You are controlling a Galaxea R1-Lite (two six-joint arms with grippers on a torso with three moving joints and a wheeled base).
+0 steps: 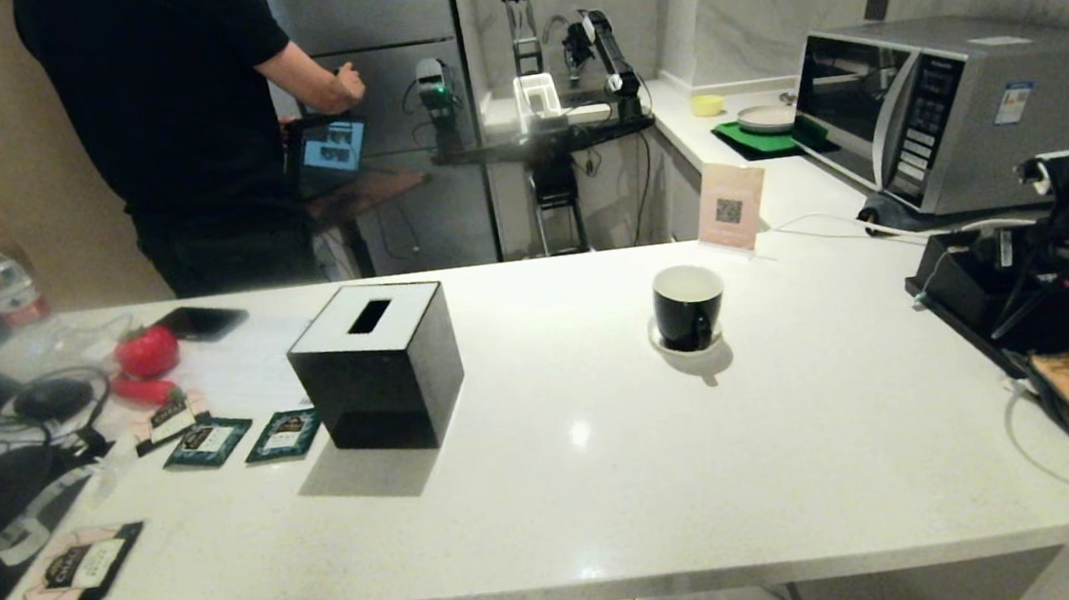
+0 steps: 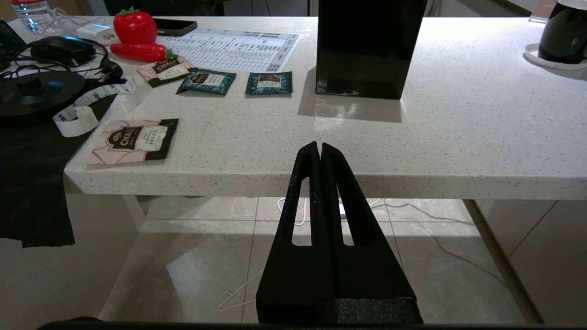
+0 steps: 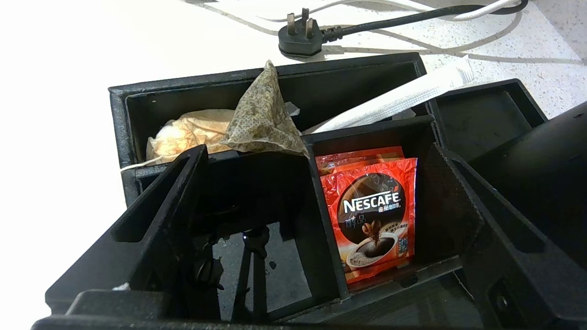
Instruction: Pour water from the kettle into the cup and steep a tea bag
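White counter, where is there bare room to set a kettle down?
Bare stretch between the black cube tissue box and the glossy black cup, and along the near edge. Crowded by the teal sachets and the black compartment tray.

1. "NESCAFE" in white letters on a dark round panel of a red coffee sachet [image 3: 373, 213], standing in a compartment of the black organiser tray [image 3: 275, 75]. Smaller characters beneath the brand, too small to read.
2. "CHALI" on the pink-and-black flat sachet [image 2: 133, 140] lying near the front corner of the white counter [image 2: 458, 137].
3. "CHALI" again on a second pink-and-black sachet [image 2: 166, 69] just beside the red pepper-shaped toy.
4. Two teal sachets [image 2: 207, 81] carry a label panel; wording not legible.
5. QR code on a small standing card [image 1: 731, 207]; no readable words.
6. Printed table sheet [image 2: 231, 43]: entries too small to read.
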